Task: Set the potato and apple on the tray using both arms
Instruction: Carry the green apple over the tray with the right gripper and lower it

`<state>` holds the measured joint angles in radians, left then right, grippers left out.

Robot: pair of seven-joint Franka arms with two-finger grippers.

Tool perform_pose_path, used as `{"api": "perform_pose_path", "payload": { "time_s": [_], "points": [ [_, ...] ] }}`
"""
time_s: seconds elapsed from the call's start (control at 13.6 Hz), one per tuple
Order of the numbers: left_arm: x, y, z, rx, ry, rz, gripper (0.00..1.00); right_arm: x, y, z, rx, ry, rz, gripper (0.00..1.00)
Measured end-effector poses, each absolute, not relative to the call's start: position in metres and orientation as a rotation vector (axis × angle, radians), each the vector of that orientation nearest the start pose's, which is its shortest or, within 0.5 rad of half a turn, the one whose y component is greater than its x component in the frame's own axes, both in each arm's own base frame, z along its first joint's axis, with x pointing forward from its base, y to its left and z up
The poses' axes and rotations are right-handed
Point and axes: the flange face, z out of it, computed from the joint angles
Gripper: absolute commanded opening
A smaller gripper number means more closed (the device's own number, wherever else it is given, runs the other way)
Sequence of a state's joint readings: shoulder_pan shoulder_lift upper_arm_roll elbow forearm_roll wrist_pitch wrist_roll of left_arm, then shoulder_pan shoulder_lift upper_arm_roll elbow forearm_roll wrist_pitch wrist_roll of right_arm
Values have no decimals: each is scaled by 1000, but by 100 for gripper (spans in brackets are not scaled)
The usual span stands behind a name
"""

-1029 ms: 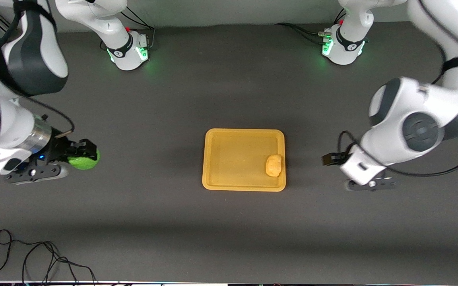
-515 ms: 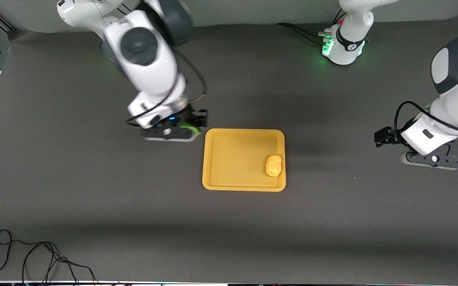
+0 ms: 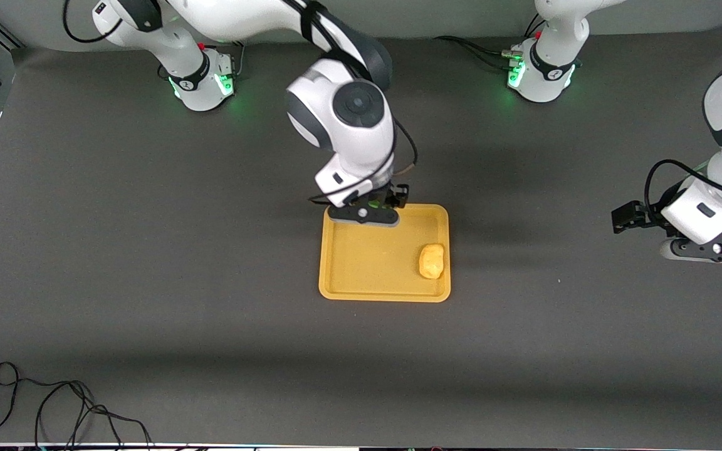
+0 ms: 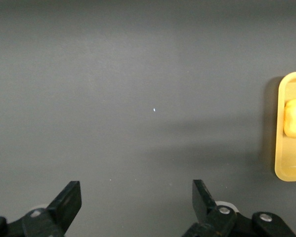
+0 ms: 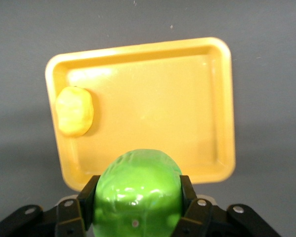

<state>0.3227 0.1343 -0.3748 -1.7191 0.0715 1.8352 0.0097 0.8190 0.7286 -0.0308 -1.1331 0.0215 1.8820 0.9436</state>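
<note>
- Logged a shift since half a second ago: found the right pincer (image 3: 392,199) carried from the bare desk (image 3: 210,282) off the tray's corner to a spot over the tray's upper rim, near mid-frame in the front view.
- Found the right pincer clamped on the apple (image 5: 138,187), one finger (image 5: 88,200) pressed on each side of the fruit; saw only a sliver of green under the wrist in the front view.
- Read the apple in the right wrist view as held above the tray (image 3: 367,263), in the air, over the rim farther from the front camera.
- Found the potato (image 3: 431,261) lying in the tray, against the rim toward the left arm's end, in the tray's lower half as framed from the front; same spot as in both earlier frames.
- Placed the tray flat on the desk at the centre of the front view, the rest of its floor bare.
- Found the left pincer (image 4: 136,192) spread wide with nothing between its fingers, above bare desk well apart from the tray, at mid-height on the frame edge at the left arm's end; drifted slightly farther toward that edge than half a second ago.
- Noted a loose black cable (image 3: 54,407) in the lower corner of the front view at the right arm's end.
</note>
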Motion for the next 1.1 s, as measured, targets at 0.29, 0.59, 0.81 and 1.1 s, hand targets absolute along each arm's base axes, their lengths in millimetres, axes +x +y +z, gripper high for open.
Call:
{"api": "perform_pose_path", "payload": {
  "time_s": [0.29,0.59,0.81,1.1],
  "points": [
    [597,-8,514,-3114,96,-18,100,542,546,279,-3147,228,-77,40],
    [588,17,524,-3098,47,-30,100,547,547,230,-3150,210,-130,40],
    [580,20,525,-3082,110,18,100,548,546,204,-3151,210,-157,57],
    [566,11,539,-3077,142,2,100,551,544,200,-3147,222,-169,100]
  ]
}}
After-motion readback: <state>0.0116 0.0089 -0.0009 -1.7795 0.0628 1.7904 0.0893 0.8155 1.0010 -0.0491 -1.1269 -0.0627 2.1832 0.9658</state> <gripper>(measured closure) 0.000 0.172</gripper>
